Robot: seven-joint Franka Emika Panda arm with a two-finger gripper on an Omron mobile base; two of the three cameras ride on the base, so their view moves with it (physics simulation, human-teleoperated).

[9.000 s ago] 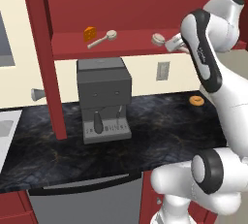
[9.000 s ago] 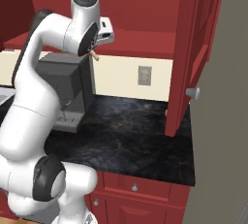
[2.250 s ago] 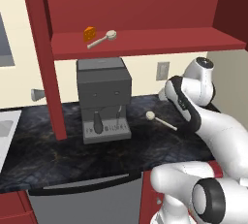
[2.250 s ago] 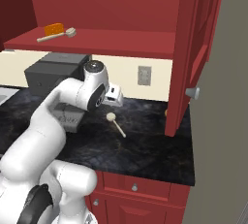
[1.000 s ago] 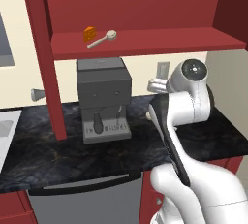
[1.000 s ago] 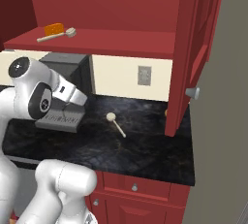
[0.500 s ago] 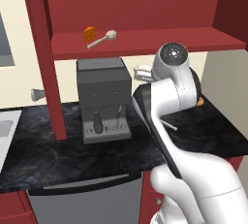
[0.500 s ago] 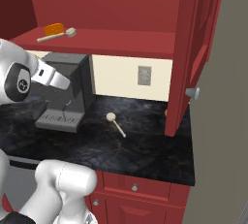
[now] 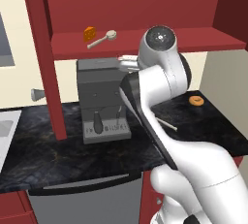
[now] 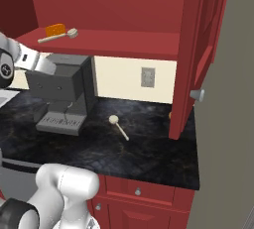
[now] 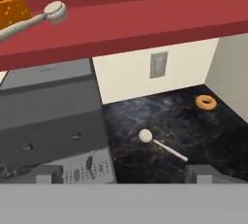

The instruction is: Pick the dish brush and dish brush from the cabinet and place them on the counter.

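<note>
Gripper (image 11: 124,172) fingertips stand wide apart at the bottom corners of the hand view with nothing between them; in the left base view the hand (image 9: 127,62) sits at centre frame, just above the grey coffee machine (image 9: 99,99). One dish brush (image 11: 161,146) lies on the black worktop (image 11: 213,136) in the lower middle of the hand view, round head toward the machine, handle running down to the right; in the right base view it (image 10: 118,126) rests at centre frame, between the machine and the open cabinet door (image 10: 198,49). The other dish brush (image 9: 102,39) lies on the red cabinet shelf (image 9: 145,41) in the upper left of the left base view, just beside a small orange block (image 9: 88,33), though whether they touch I cannot tell. An orange ring-shaped item (image 11: 206,102) sits on the worktop at right in the hand view, well apart from the lower brush. A wall outlet (image 11: 157,65) shows on the cream wall above it.
</note>
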